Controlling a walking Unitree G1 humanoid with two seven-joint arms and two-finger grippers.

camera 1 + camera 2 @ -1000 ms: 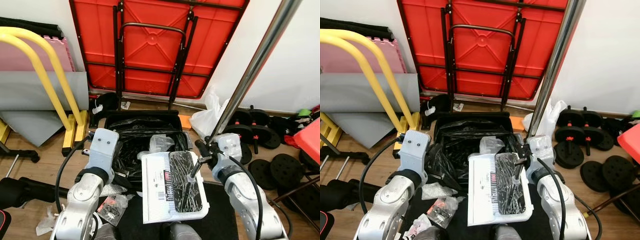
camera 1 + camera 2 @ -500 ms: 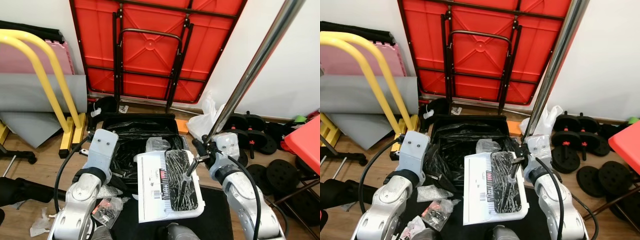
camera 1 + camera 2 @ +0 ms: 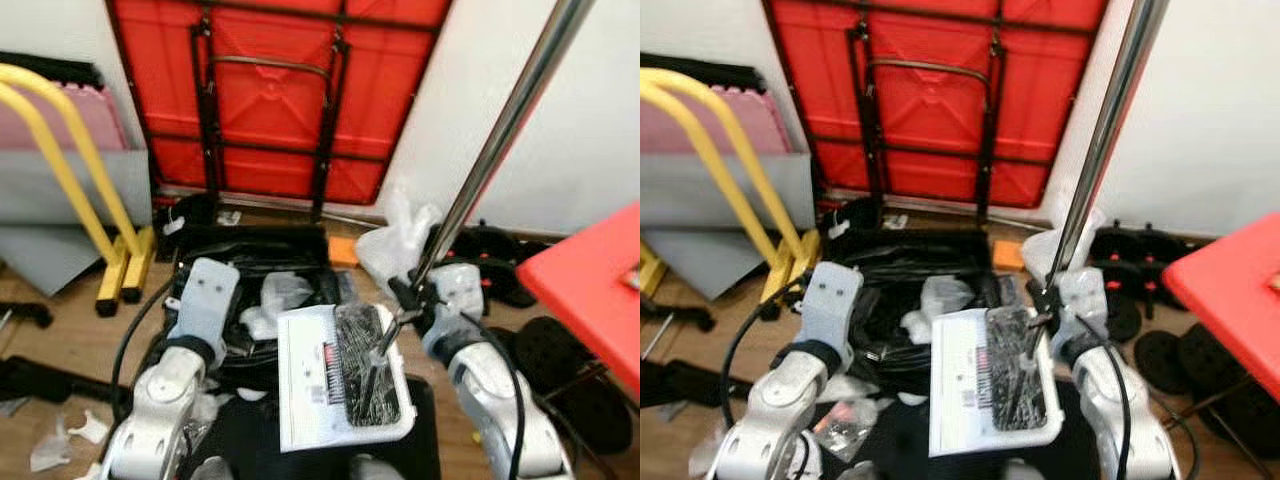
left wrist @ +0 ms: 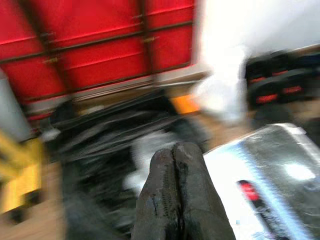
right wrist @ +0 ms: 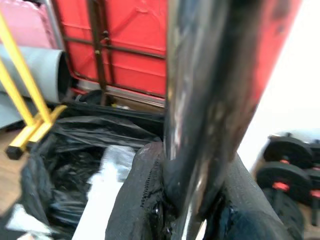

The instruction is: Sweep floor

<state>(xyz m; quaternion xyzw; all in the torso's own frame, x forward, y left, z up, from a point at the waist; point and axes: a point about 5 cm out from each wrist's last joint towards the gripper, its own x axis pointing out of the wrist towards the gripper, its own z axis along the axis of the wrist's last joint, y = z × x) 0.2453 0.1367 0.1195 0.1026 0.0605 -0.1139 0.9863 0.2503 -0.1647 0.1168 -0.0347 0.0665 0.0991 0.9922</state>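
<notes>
Red folded table [image 3: 270, 100] against white wall [image 3: 560, 150]; wooden floor [image 3: 60, 340]; dumbbells [image 3: 1130, 280] at right.

A red folding table [image 3: 280, 95] is leaning against the wall with its black legs folded flat, and a yellow curved frame [image 3: 60, 160] is standing to its left before pink and grey mats [image 3: 715, 170]. A white plastic bag [image 3: 395, 245] is lying by the wall, with black dumbbells [image 3: 1135, 285] sitting beside it. A red surface [image 3: 590, 290] is jutting in at the right edge.
</notes>
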